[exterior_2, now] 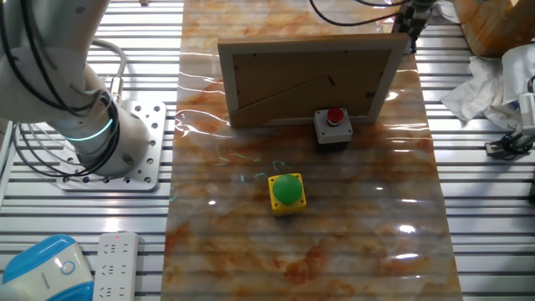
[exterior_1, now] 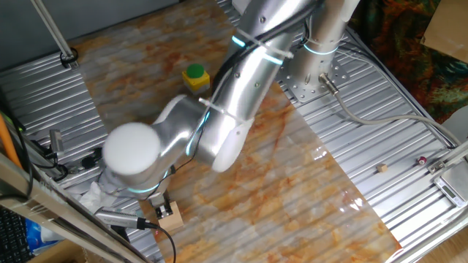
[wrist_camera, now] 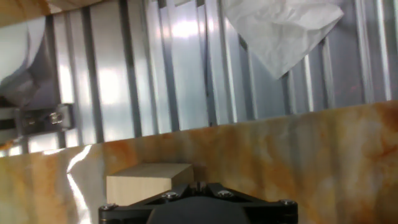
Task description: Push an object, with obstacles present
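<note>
matt wood cube (wrist_camera: 148,182), glossy marbled mat (exterior_2: 351,242)

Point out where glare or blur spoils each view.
One fixed view: bright glare streaks on the marbled mat and a softly blurred arm. The other fixed view: glints across the mat, otherwise sharp. Hand view: blown-out reflections on the metal slats; the near gripper is dark and soft.

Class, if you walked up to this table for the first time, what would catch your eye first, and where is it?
The shiny silver robot arm fills the middle of one fixed view. On the marbled orange mat, a yellow box with a green button sits in front of a wooden-framed panel; a small tan wooden cube lies before the gripper.
</note>
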`<state>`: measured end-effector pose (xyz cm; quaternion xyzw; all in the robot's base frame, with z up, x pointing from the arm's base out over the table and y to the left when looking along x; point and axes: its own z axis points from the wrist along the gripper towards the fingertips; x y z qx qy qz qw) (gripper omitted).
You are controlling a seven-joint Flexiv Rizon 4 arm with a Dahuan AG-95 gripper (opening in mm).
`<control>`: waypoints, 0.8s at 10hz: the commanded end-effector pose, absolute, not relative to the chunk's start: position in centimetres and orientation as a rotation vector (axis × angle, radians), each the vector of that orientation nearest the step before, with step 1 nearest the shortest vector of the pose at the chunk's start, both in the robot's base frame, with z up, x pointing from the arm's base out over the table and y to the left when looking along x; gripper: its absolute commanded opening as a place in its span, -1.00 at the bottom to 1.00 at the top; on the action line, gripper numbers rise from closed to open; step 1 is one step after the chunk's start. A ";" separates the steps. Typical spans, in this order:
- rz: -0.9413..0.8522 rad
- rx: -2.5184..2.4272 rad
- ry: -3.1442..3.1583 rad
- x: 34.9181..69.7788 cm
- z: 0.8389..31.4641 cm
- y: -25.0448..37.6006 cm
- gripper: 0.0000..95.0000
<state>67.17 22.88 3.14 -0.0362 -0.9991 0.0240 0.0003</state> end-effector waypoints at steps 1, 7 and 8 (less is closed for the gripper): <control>-0.121 -0.171 -3.126 67.5 3.3 22.9 -1.00; -0.208 -0.205 -3.128 67.5 3.4 23.0 -1.00; -0.212 -0.206 -3.127 67.6 3.5 23.0 -1.00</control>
